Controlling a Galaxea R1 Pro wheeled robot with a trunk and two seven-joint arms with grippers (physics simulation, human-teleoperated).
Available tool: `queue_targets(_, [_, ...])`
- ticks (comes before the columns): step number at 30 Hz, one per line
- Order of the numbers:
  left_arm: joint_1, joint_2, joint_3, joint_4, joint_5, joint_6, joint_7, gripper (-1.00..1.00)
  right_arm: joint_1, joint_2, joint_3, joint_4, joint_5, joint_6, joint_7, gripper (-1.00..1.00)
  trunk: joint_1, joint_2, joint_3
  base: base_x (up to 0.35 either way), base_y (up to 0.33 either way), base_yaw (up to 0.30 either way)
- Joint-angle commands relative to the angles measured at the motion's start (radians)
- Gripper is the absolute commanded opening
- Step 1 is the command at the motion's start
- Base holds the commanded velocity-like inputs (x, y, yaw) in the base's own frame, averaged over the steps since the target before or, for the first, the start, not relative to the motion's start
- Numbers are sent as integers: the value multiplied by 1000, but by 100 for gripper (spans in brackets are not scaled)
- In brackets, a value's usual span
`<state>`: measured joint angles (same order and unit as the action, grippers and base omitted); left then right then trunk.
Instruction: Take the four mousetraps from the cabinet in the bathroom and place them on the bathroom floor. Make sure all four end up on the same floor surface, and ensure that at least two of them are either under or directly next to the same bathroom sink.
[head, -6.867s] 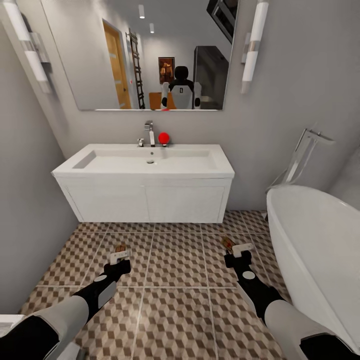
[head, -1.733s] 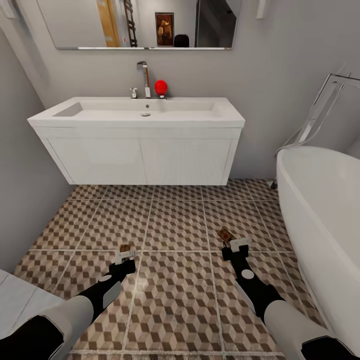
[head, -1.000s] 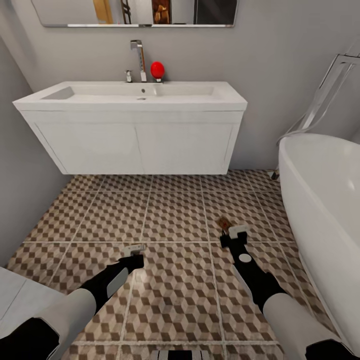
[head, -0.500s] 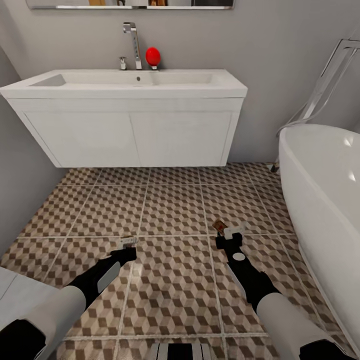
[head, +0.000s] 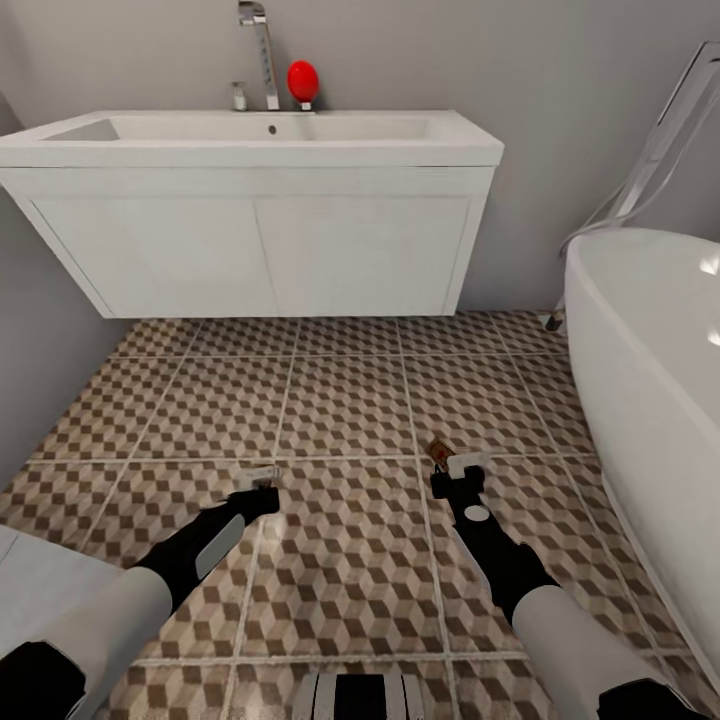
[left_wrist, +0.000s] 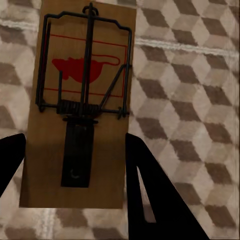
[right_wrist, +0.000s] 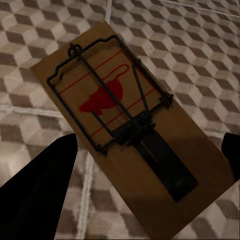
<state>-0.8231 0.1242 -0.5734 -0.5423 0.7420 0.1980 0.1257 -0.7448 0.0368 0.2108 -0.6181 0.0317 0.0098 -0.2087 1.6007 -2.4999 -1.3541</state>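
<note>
Bathtub (head: 640, 330) cut off at right edge, tap (head: 258, 40) top cropped, left-held mousetrap (left_wrist: 80, 105) upper end cropped

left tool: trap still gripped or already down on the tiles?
Cannot tell. In the left wrist view the mousetrap lies between the left tool's dark fingers over the bathroom floor, but neither finger contact nor floor contact is clear.

Soft, even, shadowless light; glare spots on the white oval bathtub (head: 650, 330); wrist views are dimmer, slightly blurred, with wide-angle stretching at edges.
</note>
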Motion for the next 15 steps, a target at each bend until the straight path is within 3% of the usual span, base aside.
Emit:
queue_targets(1, [-1, 3, -8, -24, 10, 37, 11, -100, -1, 0, 4, 0, 3, 1, -7, -100, 0, -1, -6, 0, 0, 0])
queue_targets(4, [-1, 4, -8, -80, 10, 113, 55, -100, -1, 0, 5, 1, 3, 1, -7, -100, 2, -1, -23, 0, 0, 0])
queue_targets(5, [-1, 4, -9, -99, 10, 129, 121, -100, -1, 0, 5, 1, 3, 1, -7, -100, 2, -2, -28, 0, 0, 0])
queue_targets(7, [-1, 3, -10, -115, 12, 134, 182, -100, -1, -1, 5, 1, 3, 1, -7, -100, 3, -2, -40, 0, 0, 0])
queue_targets(15, [-1, 6, -11, -152, 10, 135, 225, -100, -1, 0, 6, 1, 4, 1, -6, -100, 6, -4, -84, 0, 0, 0])
